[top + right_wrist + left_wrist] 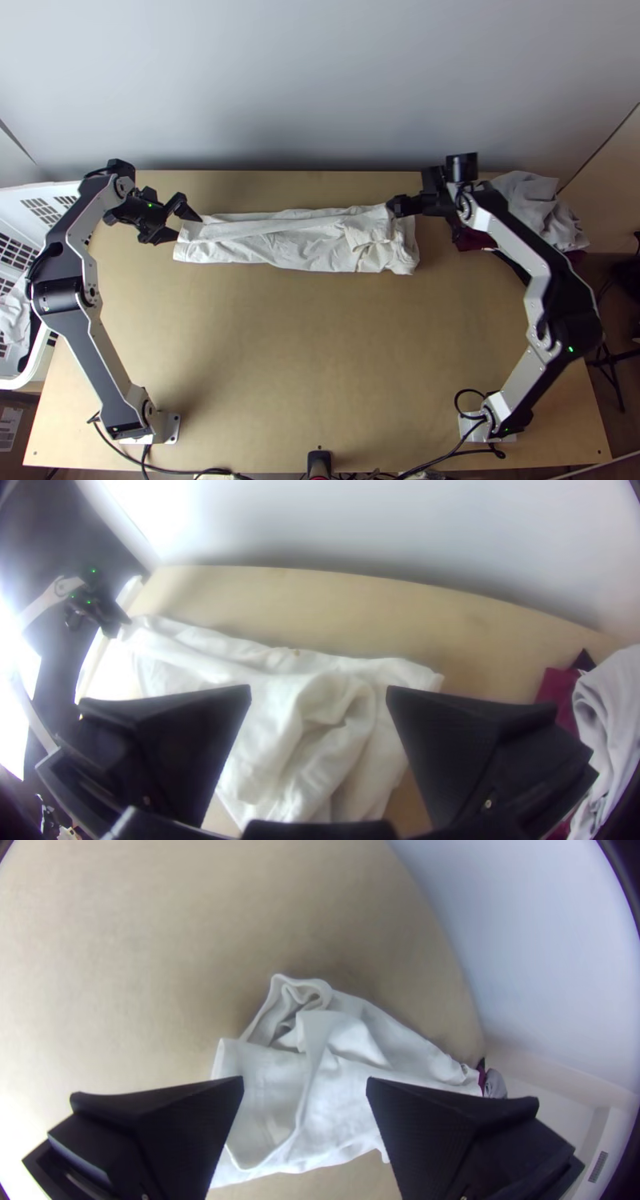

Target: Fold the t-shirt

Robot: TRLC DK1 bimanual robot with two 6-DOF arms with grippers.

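Note:
A white t-shirt (296, 240) lies as a long, folded strip across the far part of the table, with bunched, wrinkled cloth toward its right end. At its left end stands my left gripper (189, 224), open; in the left wrist view the left gripper (305, 1087) has its fingers wide apart with the shirt (347, 1073) between and beyond them. My right gripper (396, 206) is over the shirt's right end. In the right wrist view the right gripper (319, 697) is open above the bunched cloth of the shirt (313, 747), holding none of it.
Grey cloth (544, 212) and dark red cloth (474, 240) lie at the table's far right. A white slatted basket (40, 356) with light cloth in it stands at the left edge. The wall (320, 88) rises behind the table.

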